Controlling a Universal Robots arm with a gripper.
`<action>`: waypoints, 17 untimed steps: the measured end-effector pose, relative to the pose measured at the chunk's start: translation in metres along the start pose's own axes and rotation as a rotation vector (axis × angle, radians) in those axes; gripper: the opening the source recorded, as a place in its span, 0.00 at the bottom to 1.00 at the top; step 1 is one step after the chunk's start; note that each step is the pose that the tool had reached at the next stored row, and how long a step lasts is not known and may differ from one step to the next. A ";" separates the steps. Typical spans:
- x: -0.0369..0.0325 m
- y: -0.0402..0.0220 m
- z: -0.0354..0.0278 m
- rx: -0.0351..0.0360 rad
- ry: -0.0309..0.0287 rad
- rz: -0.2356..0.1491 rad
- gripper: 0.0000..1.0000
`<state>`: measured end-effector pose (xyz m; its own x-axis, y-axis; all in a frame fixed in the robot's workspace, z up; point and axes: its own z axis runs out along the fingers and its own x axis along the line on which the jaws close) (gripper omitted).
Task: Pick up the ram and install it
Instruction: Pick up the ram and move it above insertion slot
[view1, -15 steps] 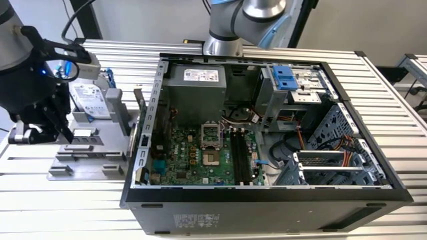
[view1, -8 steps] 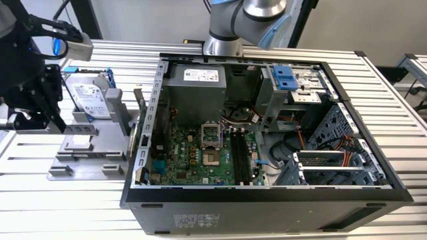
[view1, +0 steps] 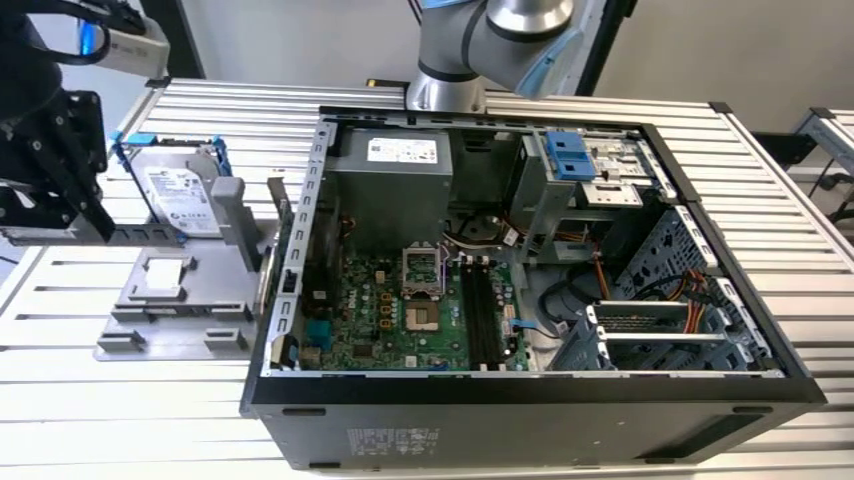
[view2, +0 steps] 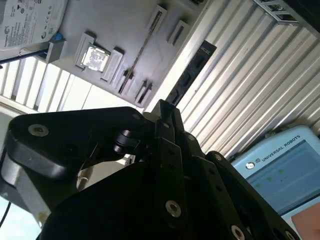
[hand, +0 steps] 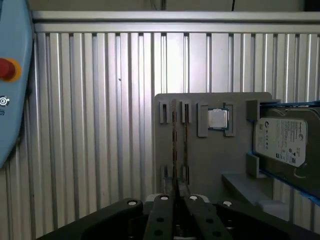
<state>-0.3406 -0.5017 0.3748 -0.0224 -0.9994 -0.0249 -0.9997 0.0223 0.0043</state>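
The ram (view2: 192, 70) is a long black stick with a row of chips, jutting out from between my fingertips in the second wrist view. In the first wrist view I see the ram (hand: 174, 145) edge-on as a thin line running up from the fingers. My gripper (view2: 162, 107) (hand: 175, 197) is shut on the stick's middle. In the exterior view the gripper (view1: 54, 170) hangs at the far left, above the grey fixture tray (view1: 174, 310) and well to the left of the open computer case (view1: 534, 400). The black memory slots (view1: 487, 310) lie on the motherboard inside the case.
On the grey tray (hand: 200, 165) stand a blue-framed silver hard drive (view1: 180, 195) (hand: 282, 140), a square processor chip (hand: 217, 118) (view1: 163, 275) and another thin stick on edge in its holders (view2: 145, 47). A teach pendant (view2: 285, 165) (hand: 12, 75) lies on the ribbed table.
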 end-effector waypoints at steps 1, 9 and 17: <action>-0.0001 0.0000 -0.0043 0.0001 -0.0001 0.000 0.00; -0.0004 -0.0113 -0.0058 -0.0004 0.0001 0.000 0.00; -0.0010 -0.0386 -0.0059 -0.0013 -0.0007 -0.015 0.00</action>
<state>-0.3020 -0.5017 0.3806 -0.0075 -0.9996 -0.0257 -1.0000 0.0073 0.0053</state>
